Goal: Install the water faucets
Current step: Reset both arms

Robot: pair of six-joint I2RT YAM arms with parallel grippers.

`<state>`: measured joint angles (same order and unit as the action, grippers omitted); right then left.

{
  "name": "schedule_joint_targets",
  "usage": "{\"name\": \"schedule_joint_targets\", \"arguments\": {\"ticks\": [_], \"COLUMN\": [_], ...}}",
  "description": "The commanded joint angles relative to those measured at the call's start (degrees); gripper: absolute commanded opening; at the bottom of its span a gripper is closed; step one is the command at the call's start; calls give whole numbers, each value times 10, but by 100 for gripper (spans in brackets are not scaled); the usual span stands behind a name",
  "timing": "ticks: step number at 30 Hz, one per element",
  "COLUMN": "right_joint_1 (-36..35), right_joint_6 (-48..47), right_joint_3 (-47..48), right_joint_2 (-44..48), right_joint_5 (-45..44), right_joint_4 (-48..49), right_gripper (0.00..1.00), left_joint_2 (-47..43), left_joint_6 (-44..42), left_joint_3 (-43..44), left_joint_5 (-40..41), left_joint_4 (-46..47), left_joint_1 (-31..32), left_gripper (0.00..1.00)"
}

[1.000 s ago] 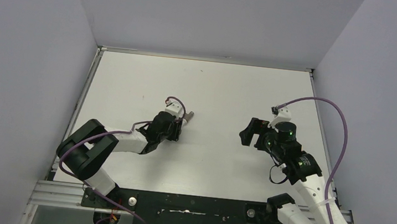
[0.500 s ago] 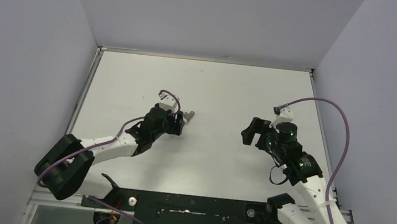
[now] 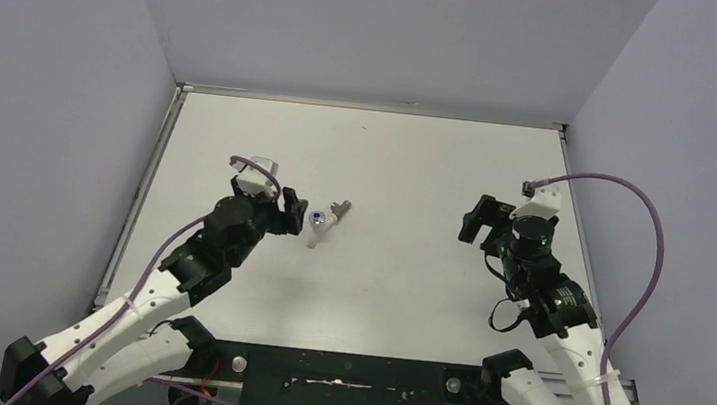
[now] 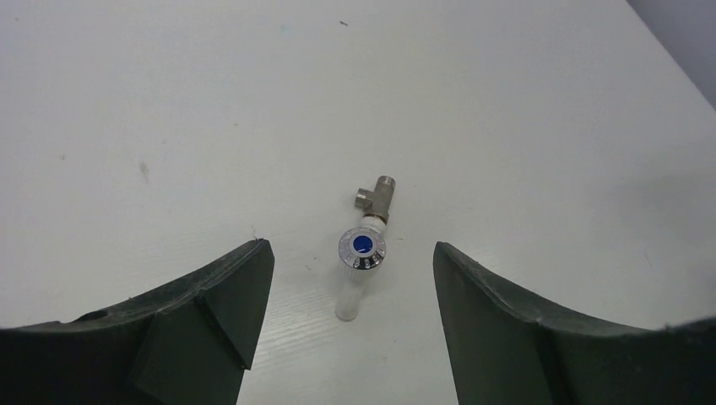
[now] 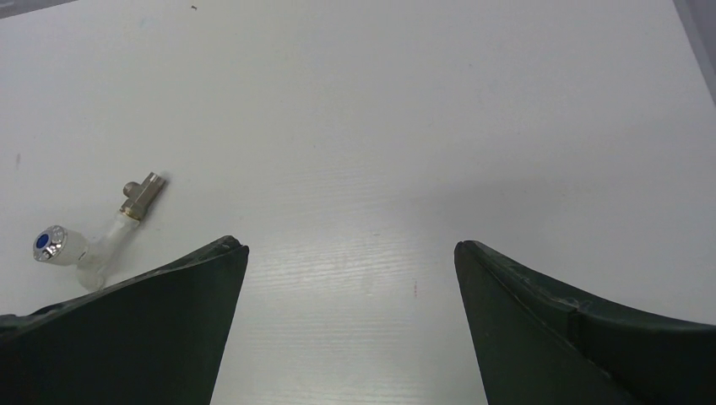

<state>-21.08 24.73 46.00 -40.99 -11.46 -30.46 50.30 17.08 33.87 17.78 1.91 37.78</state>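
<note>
One of the water faucets lies on the white table [image 3: 409,158]: a white tap body [image 4: 350,291] with a round chrome knob [image 4: 362,245] bearing a blue dot, and a small grey-brass threaded fitting [image 4: 377,196] meeting its far end. From above, the faucet [image 3: 317,224] sits left of centre. My left gripper [image 4: 350,246] is open just short of it, holding nothing, and sits to its left [image 3: 291,214] in the top view. My right gripper [image 5: 349,245] is open and empty over bare table at the right [image 3: 478,223]. Its wrist view has the faucet [image 5: 97,249] far to the left.
Grey walls [image 3: 50,130] close in the table on three sides. A metal rail [image 3: 337,371] with both arm bases runs along the near edge. A purple cable [image 3: 645,263] loops beside the right arm.
My left gripper has opened and risen, leaving the faucet lying on the table. The left arm has folded back. My right gripper has shifted slightly to the right, still open.
</note>
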Motion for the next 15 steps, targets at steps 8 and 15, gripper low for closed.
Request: {"name": "schedule_joint_targets", "arguments": {"ticks": [8, 15], "right_joint_1": [-1, -2], "right_joint_6": [-84, -89], "right_joint_3": [-29, -50], "right_joint_2": [104, 150], "right_joint_5": [-62, -89], "right_joint_4": [95, 102], "right_gripper": [100, 100], "left_joint_2": [-184, -236], "left_joint_6": [71, 88], "left_joint_3": [57, 34], "left_joint_5": [87, 112], "left_joint_4": [-215, -256], "left_joint_1": [2, 2], "left_gripper": [73, 73]}}
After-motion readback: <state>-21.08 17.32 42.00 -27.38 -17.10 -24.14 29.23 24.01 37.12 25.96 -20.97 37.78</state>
